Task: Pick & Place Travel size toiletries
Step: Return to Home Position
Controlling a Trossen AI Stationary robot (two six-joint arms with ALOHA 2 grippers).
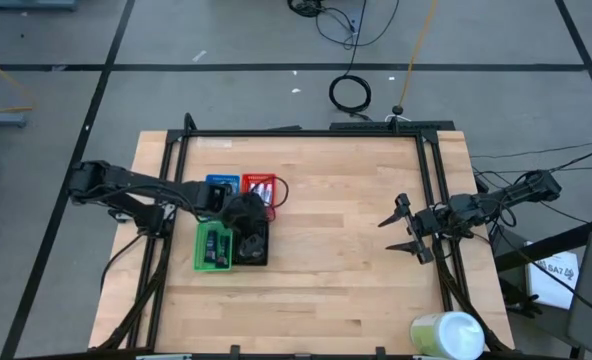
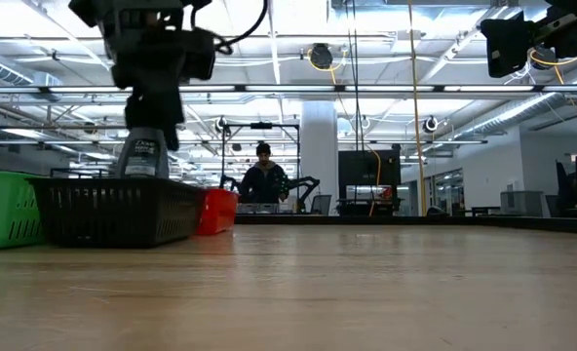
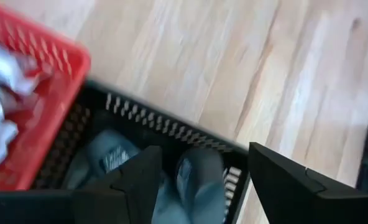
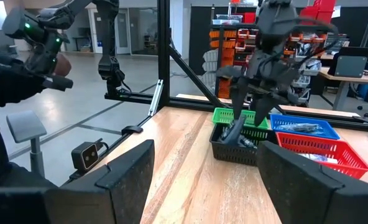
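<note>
My left gripper [image 1: 244, 215] hangs open over the black tray [image 1: 258, 250], fingers pointing down. A dark grey toiletry bottle [image 2: 142, 153] with pale marks stands upright in that tray just below the fingers. In the left wrist view this bottle [image 3: 199, 180] shows in the gap between the fingers, with another dark pack [image 3: 106, 158] beside it. Silver-white tubes [image 3: 0, 93] lie in the red tray [image 3: 56, 62]. My right gripper [image 1: 404, 230] waits open above the table's right side, away from the trays.
Blue tray [image 1: 221, 185] and red tray [image 1: 260, 187] sit behind the green tray [image 1: 213, 246] and black tray. A big pale green-white cylinder [image 1: 446, 335] stands at the near right corner. Bare wood lies between the trays and the right arm. A person [image 2: 264, 180] shows far behind.
</note>
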